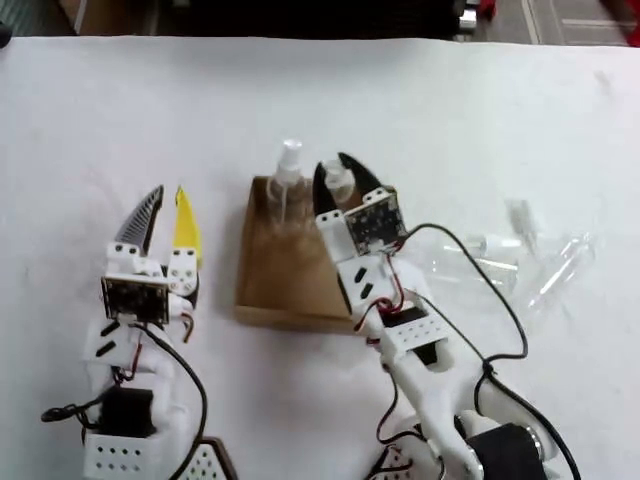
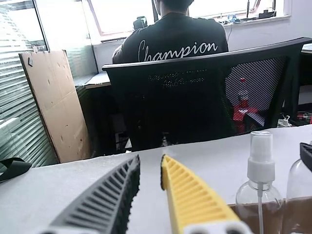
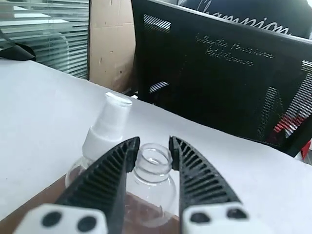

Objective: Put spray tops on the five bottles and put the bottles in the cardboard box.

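A shallow cardboard box (image 1: 285,285) lies mid-table. At its far end stand two clear bottles. One carries a white spray top (image 1: 289,160) (image 2: 260,156) (image 3: 108,124); the other has an open neck (image 1: 338,183) (image 3: 153,163). My right gripper (image 1: 345,180) (image 3: 152,145) has its black fingers pressed on both sides of that open neck. Left of the box, low over the table, my left gripper (image 1: 166,212) (image 2: 150,168) holds its grey and yellow fingers slightly apart with nothing between them.
Several loose clear bottles (image 1: 560,265) and spray tops (image 1: 485,245) lie on the white table to the right of the box. The right arm's cables (image 1: 480,300) run past them. Beyond the table's far edge stands a black mesh chair (image 2: 195,92).
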Robot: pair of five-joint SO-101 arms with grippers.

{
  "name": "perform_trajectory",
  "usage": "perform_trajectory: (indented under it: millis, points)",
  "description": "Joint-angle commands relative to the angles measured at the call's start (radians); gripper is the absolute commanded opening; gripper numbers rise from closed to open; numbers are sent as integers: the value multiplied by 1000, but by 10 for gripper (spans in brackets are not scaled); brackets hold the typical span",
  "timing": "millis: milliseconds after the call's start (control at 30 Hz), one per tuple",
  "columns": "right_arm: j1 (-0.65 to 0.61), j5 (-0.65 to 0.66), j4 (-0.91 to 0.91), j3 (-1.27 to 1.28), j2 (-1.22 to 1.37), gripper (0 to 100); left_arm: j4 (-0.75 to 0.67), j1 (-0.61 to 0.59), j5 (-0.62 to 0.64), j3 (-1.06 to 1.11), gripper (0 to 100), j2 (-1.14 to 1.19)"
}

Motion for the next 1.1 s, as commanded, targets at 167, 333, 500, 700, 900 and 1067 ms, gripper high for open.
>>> perform_trajectory:
  millis: [167, 333, 500, 700, 900, 1067]
  points:
    - [-31, -5, -22, -81, 96, 15, -28, 10, 3, -14, 76, -12]
    - [-33, -5, -24, -107, 137, 15, -28, 12, 5, -14, 76, -12]
    - [-27, -5, -25, -114, 137, 15, -26, 12, 6, -14, 76, -12]
    - [-35, 77, -71, -106, 147, 15, -25, 12, 6, -14, 76, -12]
    - [-33, 127, -67, -104, 147, 15, -25, 12, 5, -14, 76, -12]
    - [-36, 121, -68, -106, 147, 15, -25, 12, 5, -14, 76, -12]
